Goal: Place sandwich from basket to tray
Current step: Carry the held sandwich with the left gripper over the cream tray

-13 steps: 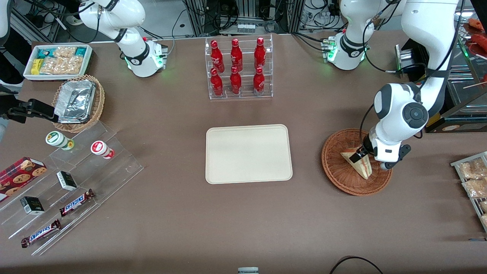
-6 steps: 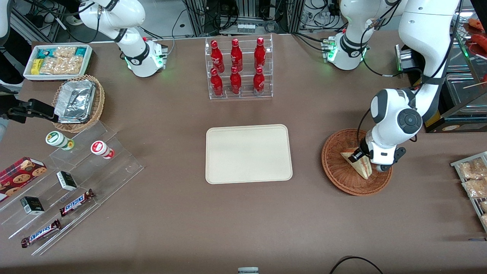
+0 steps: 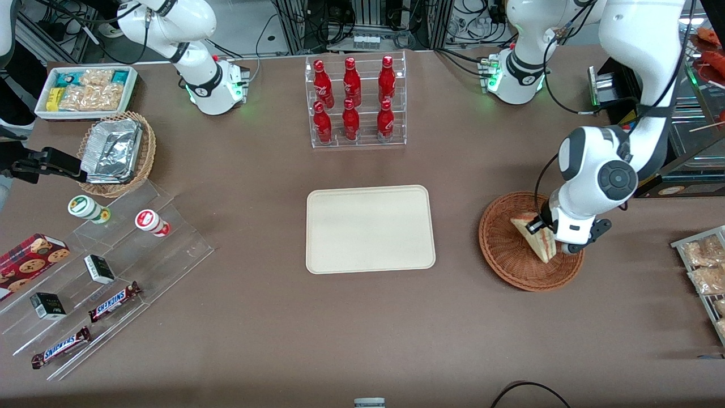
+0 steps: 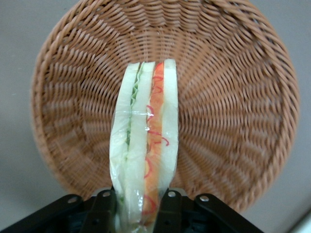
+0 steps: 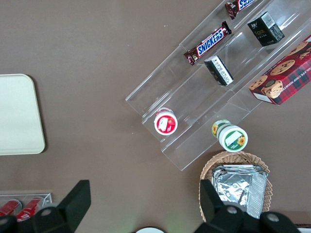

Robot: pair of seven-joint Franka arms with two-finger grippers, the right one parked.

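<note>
1. Claw (image 4: pixel 137 208): fingers (image 4: pixel 103 211) clamped on the broad end of the sandwich (image 4: pixel 146 141), over the basket (image 3: pixel 504 249).
2. Sandwich: wedge not yet raised, its tip pointing into the basket.
3. Tray (image 3: pixel 370 229): on the bench (image 3: pixel 362 328), well apart toward the parked arm.

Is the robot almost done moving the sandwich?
Not yet. Done: the gripper is shut on the sandwich. In hand: the sandwich is still resting in the basket. Left: carry it to the tray, which has nothing on it, and let go.
</note>
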